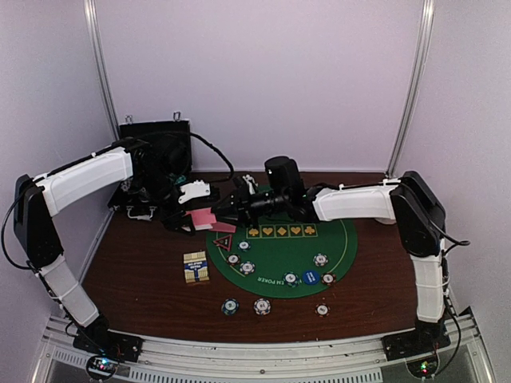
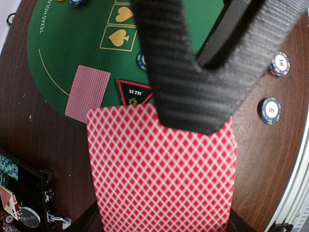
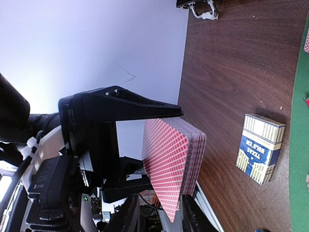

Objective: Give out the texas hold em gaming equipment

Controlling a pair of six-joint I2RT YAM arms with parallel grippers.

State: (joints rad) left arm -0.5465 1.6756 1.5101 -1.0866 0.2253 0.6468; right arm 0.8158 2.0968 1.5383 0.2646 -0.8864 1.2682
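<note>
My left gripper (image 1: 196, 215) is shut on a deck of pink-backed cards (image 2: 161, 169), held above the table at the green mat's left edge. My right gripper (image 3: 161, 207) stands open, its fingers (image 2: 193, 63) straddling the deck's far edge; one finger stands clear of the top card. A single card (image 2: 88, 92) lies face down on the mat beside the black-red triangle marker (image 2: 134, 92). Striped chips (image 1: 247, 268) and a blue disc (image 1: 310, 277) lie on the mat (image 1: 279, 247). More chips (image 1: 262, 306) sit on the wood in front of it.
A blue and gold card box (image 1: 196, 266) lies on the wood left of the mat. The open black case (image 1: 156, 159) stands at the back left against the wall. Three chips (image 2: 271, 110) lie near the table's front rail.
</note>
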